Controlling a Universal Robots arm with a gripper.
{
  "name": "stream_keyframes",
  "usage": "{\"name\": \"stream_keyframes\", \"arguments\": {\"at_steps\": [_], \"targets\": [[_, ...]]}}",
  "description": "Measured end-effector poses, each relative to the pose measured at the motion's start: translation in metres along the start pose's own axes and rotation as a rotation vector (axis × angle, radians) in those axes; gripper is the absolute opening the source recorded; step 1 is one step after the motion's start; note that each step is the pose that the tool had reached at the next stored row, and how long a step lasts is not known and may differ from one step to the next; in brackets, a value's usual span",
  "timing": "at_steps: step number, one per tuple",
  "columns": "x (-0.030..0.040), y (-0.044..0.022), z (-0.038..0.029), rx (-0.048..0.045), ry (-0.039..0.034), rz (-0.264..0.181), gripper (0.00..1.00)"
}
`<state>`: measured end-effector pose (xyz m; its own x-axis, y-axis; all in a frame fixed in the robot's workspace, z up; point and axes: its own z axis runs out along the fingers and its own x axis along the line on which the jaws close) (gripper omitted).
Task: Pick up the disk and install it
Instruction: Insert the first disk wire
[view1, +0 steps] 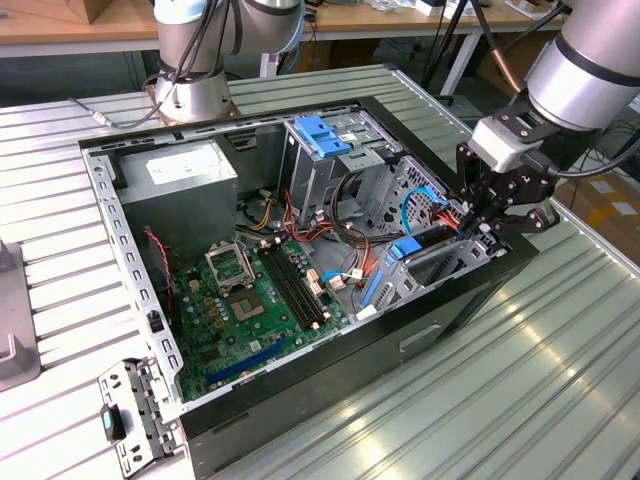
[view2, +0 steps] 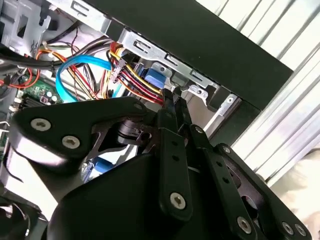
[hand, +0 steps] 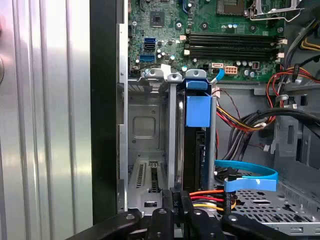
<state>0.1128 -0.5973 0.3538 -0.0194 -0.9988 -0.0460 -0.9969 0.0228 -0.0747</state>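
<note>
One disk (hand: 195, 125) stood on edge in the drive cage (hand: 145, 130) of the open computer case (view1: 300, 420), beside the motherboard (view1: 250, 300). The claw (view1: 487, 222) hung at the disk's cabled end, fingers pressed together. It looked stiff, fairly heavy and shock-sensitive; its blue carrier rails seemed the safest hold, well clear of the cables (hand: 240, 120).

One disk (hand: 196, 135) (blue-framed), one gripper (view1: 487, 228), two robot arms (view1: 590, 60)

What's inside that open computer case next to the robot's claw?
A green circuit board, bundled wires, and the blue-framed disk standing in its metal bay. The gripper covers the disk's cabled end.
</note>
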Motion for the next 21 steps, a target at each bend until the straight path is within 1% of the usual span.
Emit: {"name": "stream_keyframes", "arguments": {"at_steps": [2, 8, 15, 21], "targets": [[0.0, 0.0011, -0.0001, 0.0006, 0.0009, 0.012, 0.17], [0.0, 0.0014, 0.0002, 0.0006, 0.0008, 0.012, 0.17], [-0.0009, 0.0093, 0.0009, 0.0006, 0.0009, 0.012, 0.17], [-0.0065, 0.0138, 0.0013, 0.0007, 0.0008, 0.013, 0.17]]}}
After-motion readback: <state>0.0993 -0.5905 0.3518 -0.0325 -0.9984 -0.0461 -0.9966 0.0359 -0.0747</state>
